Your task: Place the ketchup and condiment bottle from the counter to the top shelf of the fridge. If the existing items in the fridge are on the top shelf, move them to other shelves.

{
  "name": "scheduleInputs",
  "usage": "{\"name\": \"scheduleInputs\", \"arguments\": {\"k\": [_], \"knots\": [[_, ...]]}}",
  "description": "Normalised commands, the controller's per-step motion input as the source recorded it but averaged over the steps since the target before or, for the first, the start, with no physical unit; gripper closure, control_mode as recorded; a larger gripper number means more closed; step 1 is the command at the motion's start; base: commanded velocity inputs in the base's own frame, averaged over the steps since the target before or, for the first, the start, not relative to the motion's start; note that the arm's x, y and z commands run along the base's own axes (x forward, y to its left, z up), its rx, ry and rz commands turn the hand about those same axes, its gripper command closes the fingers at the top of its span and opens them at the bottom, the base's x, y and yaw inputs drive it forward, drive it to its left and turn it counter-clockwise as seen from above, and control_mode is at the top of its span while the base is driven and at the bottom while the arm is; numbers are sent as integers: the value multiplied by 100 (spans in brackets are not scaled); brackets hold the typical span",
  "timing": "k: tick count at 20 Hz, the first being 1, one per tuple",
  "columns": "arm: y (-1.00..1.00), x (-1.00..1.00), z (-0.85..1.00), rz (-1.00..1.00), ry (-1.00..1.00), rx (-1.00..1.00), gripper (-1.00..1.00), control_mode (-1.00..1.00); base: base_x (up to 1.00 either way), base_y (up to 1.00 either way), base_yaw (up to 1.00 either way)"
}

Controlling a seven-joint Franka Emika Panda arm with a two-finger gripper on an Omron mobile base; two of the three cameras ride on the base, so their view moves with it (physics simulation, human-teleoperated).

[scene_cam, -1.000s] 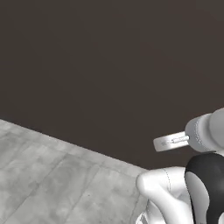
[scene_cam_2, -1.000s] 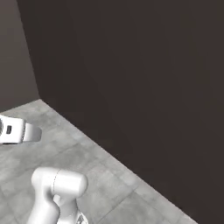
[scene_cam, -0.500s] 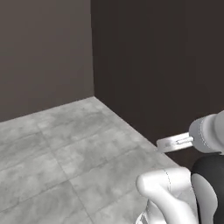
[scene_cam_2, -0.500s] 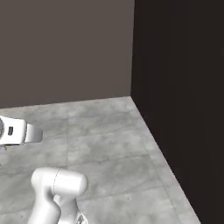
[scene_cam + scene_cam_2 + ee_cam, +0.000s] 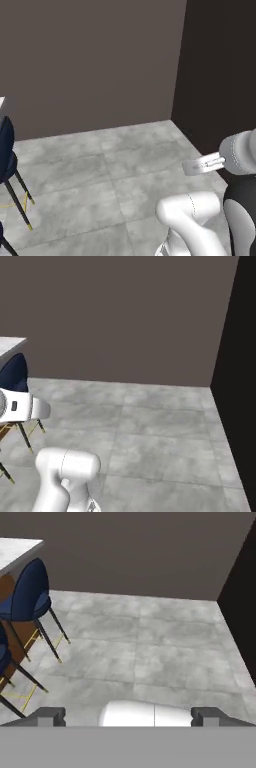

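Grey tiled floor [image 5: 150, 647] under the hand [image 5: 128, 714], spread wide, holding nothing.

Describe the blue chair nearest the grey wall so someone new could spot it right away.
Start at the white-grey marbled counter slab at the left of the hand view. Tucked against its edge stands a dark blue chair with a rounded back on thin black legs. It stands nearer the wall than the other blue seat.

Flat, even rendered light (no glare), soft and slightly blurry, with a near-black wall [image 5: 220, 75] at right.
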Motion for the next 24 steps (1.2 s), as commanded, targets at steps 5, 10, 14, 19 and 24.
{"name": "scheduleInputs", "arguments": {"k": [5, 10, 14, 19, 24], "knots": [[0, 0, 0, 0, 0, 0, -100, 100, 100, 4, 27], [0, 0, 0, 0, 0, 0, -100, 100, 100, 2, 24], [0, 0, 0, 0, 0, 0, -100, 100, 100, 7, 24], [0, 0, 0, 0, 0, 0, -100, 100, 100, 12, 24], [0, 0, 0, 0, 0, 0, -100, 100, 100, 16, 24]]}}
